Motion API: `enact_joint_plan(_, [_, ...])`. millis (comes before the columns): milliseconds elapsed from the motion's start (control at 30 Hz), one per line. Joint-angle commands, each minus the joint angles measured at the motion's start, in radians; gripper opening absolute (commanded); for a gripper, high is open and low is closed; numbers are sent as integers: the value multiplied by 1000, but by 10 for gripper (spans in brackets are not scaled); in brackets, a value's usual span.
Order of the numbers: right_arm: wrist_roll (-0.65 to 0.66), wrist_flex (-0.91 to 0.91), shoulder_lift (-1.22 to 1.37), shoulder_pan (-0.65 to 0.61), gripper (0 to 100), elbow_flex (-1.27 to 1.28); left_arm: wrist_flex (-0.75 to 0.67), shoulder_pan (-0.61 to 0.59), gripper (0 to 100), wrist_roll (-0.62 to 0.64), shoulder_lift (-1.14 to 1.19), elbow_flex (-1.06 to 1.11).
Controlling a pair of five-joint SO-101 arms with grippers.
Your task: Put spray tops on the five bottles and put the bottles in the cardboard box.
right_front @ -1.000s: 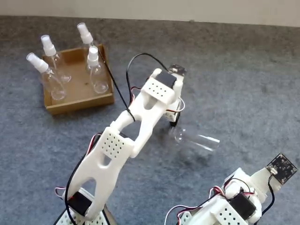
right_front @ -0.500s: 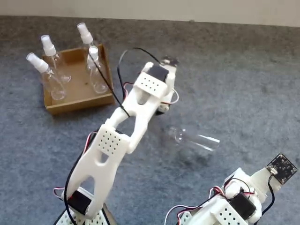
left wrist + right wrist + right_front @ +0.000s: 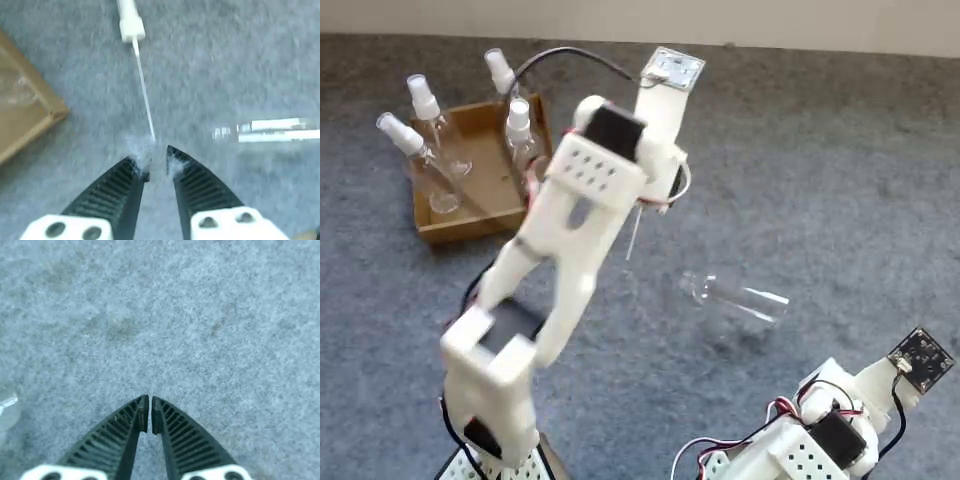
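A clear bottle [image 3: 740,297] without a top lies on its side on the grey carpet, also seen as the bottle [image 3: 272,130] in the left wrist view. A white spray top [image 3: 131,22] lies on the carpet, its thin tube [image 3: 632,238] pointing toward my left gripper [image 3: 152,157]. That gripper hovers above the tube's end, narrowly open with nothing between its fingers. The left arm [image 3: 590,190] is raised between box and bottle. The cardboard box [image 3: 490,225] holds several topped bottles [image 3: 525,150]. My right gripper [image 3: 150,415] is shut and empty over bare carpet.
The box's corner [image 3: 55,112] lies close to the spray top. The right arm [image 3: 840,430] sits low at the near right corner. An edge of the bottle [image 3: 6,410] shows beside the right gripper. Open carpet stretches across the far right.
The left arm has lifted and swung away from the bottle's neck toward the box. The spray top's tube now shows on the carpet. Bottle and right arm have not moved.
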Motion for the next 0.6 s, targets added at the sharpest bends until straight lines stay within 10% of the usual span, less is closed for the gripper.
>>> enact_joint_plan(0, [-3, 4, -13, 12, 12, 117, 12, -36, 4, -21, -518, 392])
enact_joint_plan(567, [-3, 4, -13, 12, 12, 117, -101, -449, 5, -183, -1949, 1573])
